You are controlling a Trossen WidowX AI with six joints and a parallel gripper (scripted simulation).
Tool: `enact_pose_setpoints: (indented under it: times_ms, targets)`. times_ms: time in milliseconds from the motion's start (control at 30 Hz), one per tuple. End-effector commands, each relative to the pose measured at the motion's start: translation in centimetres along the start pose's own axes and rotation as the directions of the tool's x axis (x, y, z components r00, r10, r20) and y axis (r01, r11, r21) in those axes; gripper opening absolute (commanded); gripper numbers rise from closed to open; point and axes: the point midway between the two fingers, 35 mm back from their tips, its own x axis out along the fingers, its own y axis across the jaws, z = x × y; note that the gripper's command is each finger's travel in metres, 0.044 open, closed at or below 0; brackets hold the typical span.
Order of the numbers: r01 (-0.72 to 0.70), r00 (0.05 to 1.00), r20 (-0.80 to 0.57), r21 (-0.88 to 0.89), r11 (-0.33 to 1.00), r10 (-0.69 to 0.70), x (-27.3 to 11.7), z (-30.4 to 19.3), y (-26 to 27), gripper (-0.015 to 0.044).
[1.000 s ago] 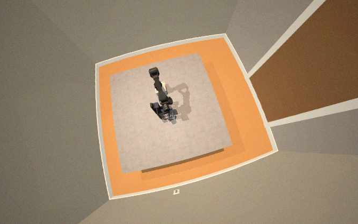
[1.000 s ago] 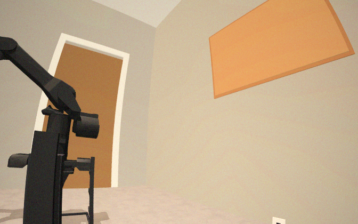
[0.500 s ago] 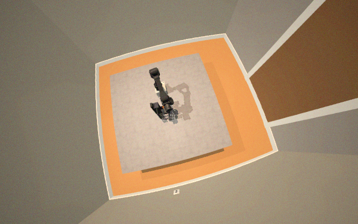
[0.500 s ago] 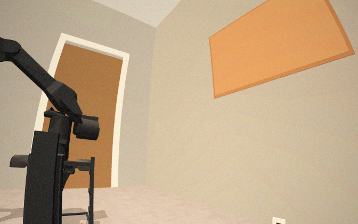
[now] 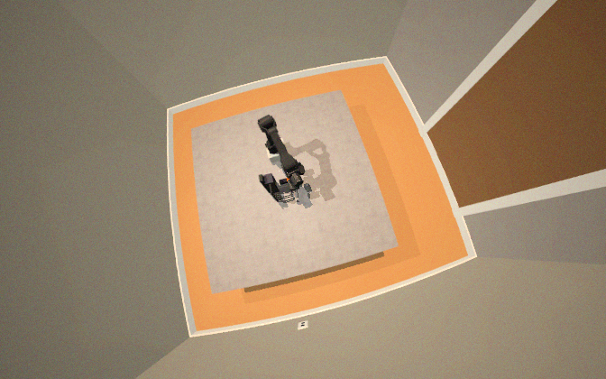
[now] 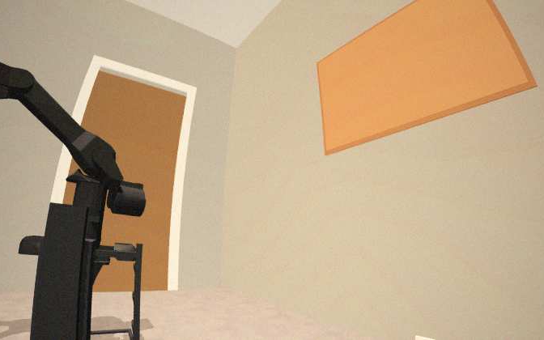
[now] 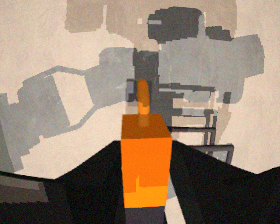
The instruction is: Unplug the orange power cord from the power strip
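Firmly, fingers clamp the orange plug (image 7: 145, 163).

Dark arm (image 5: 280, 150) over grey table (image 5: 249, 244), perhaps an orange plug (image 5: 288, 179).

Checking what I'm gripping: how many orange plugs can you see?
1: the orange plug sits between the closed gripper's jaws in the wrist view, its cord running forward. Others may be hidden beneath the arm.

My count: one orange plug (image 7: 145, 163), one orange cord (image 7: 143, 99), one black rack (image 6: 67, 261), one table (image 5: 249, 244), one door (image 6: 134, 168), one wall socket (image 5: 302, 324), one orange board (image 6: 418, 71).
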Motion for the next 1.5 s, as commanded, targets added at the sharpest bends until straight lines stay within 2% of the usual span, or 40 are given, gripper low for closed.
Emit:
enact_pose_setpoints:
  times_ms: [0, 467, 667, 1467]
  targets:
    - [0.01, 1.0, 0.005, 0.006, 1.0, -0.01, 0.0, -0.4, -0.1, 0.0079]
    - [0.01, 1.0, 0.006, 0.006, 1.0, -0.01, -0.2, 0.7, -0.2, 0.044]
    - [0.01, 1.0, 0.011, 0.006, 1.0, -0.01, -1.3, 5.5, -0.1, 0.044]
    - [0.01, 1.0, 0.011, 0.006, 1.0, -0.01, -1.3, 5.5, -0.1, 0.044]
